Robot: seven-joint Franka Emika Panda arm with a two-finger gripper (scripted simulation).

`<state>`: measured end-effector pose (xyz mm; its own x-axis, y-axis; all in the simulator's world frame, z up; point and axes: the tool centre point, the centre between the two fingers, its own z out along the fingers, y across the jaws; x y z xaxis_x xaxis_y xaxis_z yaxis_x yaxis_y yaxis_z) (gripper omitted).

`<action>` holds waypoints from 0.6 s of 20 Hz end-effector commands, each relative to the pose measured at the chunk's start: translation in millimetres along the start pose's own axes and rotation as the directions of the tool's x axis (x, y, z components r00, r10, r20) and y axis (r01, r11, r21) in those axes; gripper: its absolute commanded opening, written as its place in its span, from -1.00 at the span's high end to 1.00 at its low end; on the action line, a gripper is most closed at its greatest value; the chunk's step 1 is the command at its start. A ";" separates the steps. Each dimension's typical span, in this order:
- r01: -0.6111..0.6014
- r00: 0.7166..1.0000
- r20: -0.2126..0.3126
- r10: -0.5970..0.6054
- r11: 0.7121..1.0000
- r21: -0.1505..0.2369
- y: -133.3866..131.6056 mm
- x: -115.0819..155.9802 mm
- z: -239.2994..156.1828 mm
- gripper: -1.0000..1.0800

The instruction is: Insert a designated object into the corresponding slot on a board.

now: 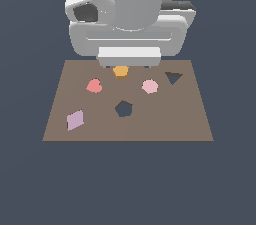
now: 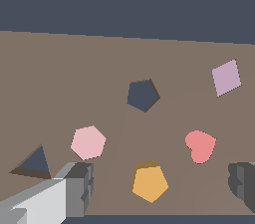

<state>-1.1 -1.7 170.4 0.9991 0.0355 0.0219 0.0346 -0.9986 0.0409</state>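
Pincer (image 2: 159,185) is hanging open over the pentagon (image 2: 149,182), which is lying flat near the board's (image 1: 195,119) far edge, fingers (image 2: 79,188) straddling it, nothing gripped. Risk: a descent off centre is likely to land a finger on the block or nudge it toward the heart (image 2: 200,146) or hexagon (image 2: 88,142). A skewed grasp would also leave the corners misaligned with the slot (image 2: 143,95) at board centre, so it jams.

the board (image 1: 190,119) looks matt and flat brown, smooth, with no grain or sheen. the orange block (image 2: 149,182), pink piece (image 2: 88,142), red heart (image 2: 200,146) and lilac diamond (image 2: 226,77) are plain, matt and untextured. the arm (image 1: 131,14) is smooth, pale grey, softly glossy like plastic. the claw (image 2: 162,188) fingers (image 2: 79,188) are dark matt grey.
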 end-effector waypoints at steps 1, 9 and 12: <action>0.000 1.000 0.000 0.000 1.000 0.000 0.0 0.0 0.0 -0.92; -0.053 0.999 0.002 0.053 0.999 0.001 3.2 -4.6 7.4 -0.92; -0.100 0.995 0.005 0.100 0.995 0.003 5.9 -8.8 14.0 -0.92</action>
<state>-7.3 -6.8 159.9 0.9989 -0.0410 0.0218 -0.0418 -0.9984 0.0369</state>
